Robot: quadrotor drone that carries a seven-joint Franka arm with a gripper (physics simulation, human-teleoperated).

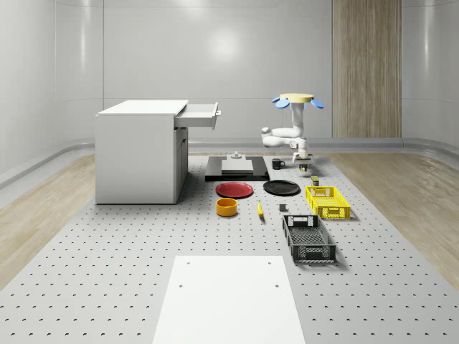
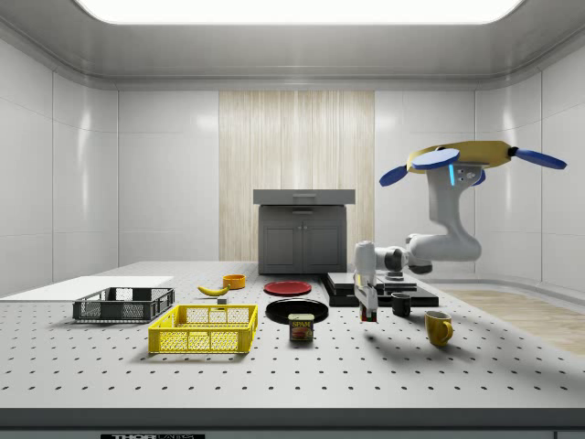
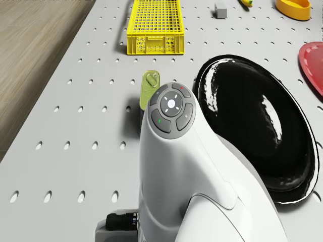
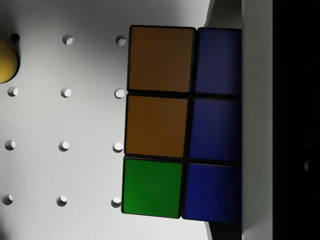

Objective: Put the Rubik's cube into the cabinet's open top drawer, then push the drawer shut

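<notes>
The Rubik's cube shows orange, green and blue tiles right against one pale finger in the wrist view. My gripper points down and is shut on the cube, holding it just above the perforated table. It hangs beside a small can, near the black plate. The drone hovers over the table's far right part. The white cabinet stands at the whole-scene view's left, well away, with its top drawer pulled open.
Between gripper and cabinet lie a black platform, a red plate, an orange bowl and a banana. A yellow basket and a black basket sit nearer. A black mug and a yellow mug stand close by.
</notes>
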